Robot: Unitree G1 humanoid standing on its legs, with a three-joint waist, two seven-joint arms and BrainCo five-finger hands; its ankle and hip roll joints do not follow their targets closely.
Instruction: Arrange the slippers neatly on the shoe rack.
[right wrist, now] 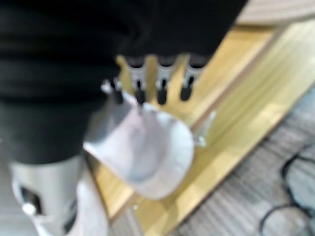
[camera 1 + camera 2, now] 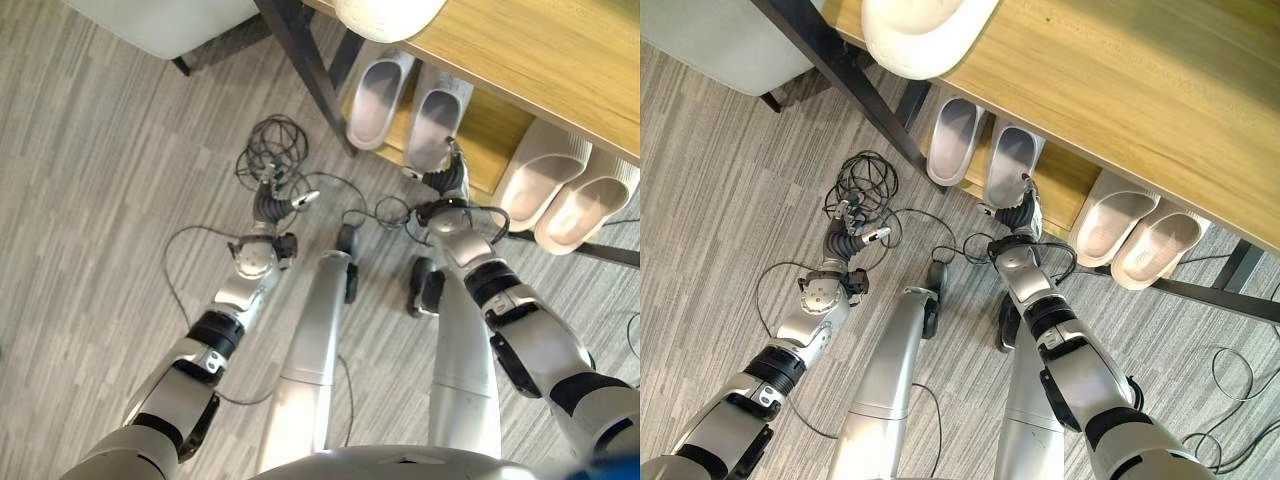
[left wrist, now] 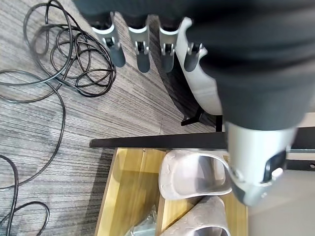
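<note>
Two grey slippers stand side by side on the low wooden shelf of the shoe rack [image 2: 492, 140], the left one [image 2: 375, 95] and the right one [image 2: 435, 115], toes pointing inward. My right hand [image 2: 450, 182] is at the heel of the right grey slipper [image 1: 147, 157]. Its fingers [image 1: 162, 91] are straight and their tips rest on the heel rim. A pair of beige slippers [image 2: 540, 170] [image 2: 590, 205] lies further right on the same shelf. My left hand [image 2: 275, 200] hangs open over the floor with straight fingers [image 3: 140, 49] and holds nothing.
The rack's wooden top board [image 2: 540, 60] overhangs the shelf and carries a white rounded object [image 2: 385, 15]. A black rack leg [image 2: 305, 65] slants down left of the grey slippers. A grey seat [image 2: 160, 20] stands at the far left.
</note>
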